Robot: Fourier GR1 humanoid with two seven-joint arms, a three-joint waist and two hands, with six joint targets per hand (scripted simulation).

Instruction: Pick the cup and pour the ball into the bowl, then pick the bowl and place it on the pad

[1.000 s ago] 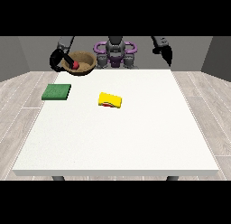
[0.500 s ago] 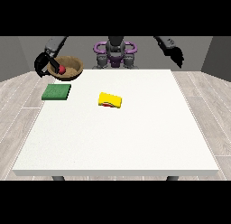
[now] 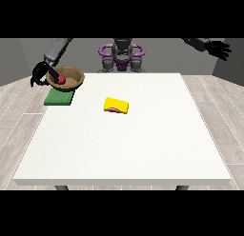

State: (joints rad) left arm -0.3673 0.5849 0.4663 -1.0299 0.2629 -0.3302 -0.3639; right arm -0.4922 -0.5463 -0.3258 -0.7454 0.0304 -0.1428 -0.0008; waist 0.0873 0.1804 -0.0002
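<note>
Front view: the hand at the view's left grips the rim of the brown bowl, which holds the red ball, above the green pad at the table's far corner. The yellow cup lies on its side mid-table. The hand at the view's right, fingers spread and grasping nothing, hangs beyond the opposite far corner.

a bare test room, like a robot lab and not a home. a large white worktop fills the middle. around it lies a floor of pale wooden planks, and plain grey walls close the back. at 12 o'clock the robot's torso stands behind the worktop.
</note>
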